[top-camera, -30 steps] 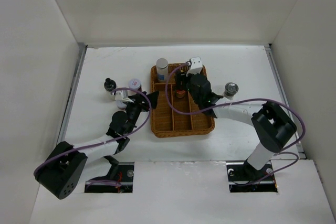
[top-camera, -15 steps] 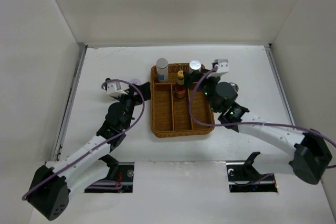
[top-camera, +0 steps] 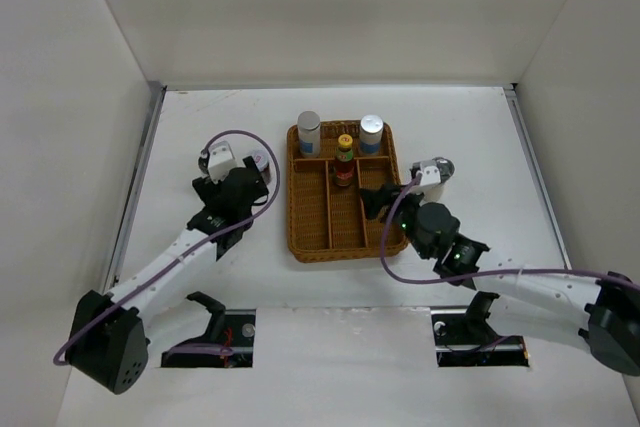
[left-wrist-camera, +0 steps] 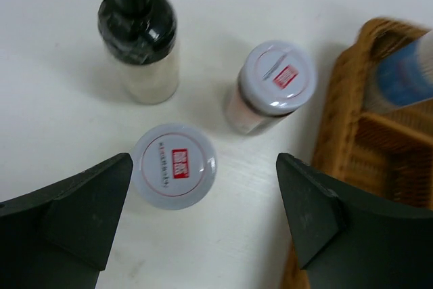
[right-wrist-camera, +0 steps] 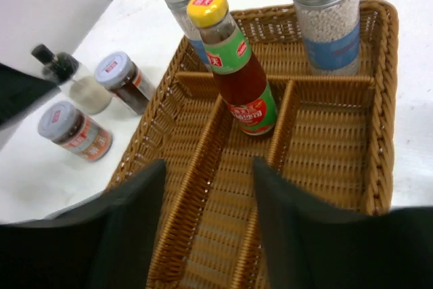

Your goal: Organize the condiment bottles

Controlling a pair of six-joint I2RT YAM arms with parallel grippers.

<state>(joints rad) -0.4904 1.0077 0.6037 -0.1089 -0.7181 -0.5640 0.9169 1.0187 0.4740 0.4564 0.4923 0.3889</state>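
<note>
From above, the left arm is reaching forward and rightward across the table, its left gripper hanging just left of the wicker basket; the jaws cannot be judged here. The right arm is lying low and stretching leftward, putting the right gripper over the basket's right side, with the grey-capped shaker standing outside, just right of the basket. Two silver-topped shakers are standing in the far compartments, the red sauce bottle between them. In the left wrist view the jaws are gaping wide and empty, flanking the near white-lidded jar without touching it; the second jar and the black-capped shaker are standing beyond on the table. In the right wrist view the jaws are spread wide, gripping nothing, hovering over the basket's long compartments and pointing at the upright sauce bottle.
</note>
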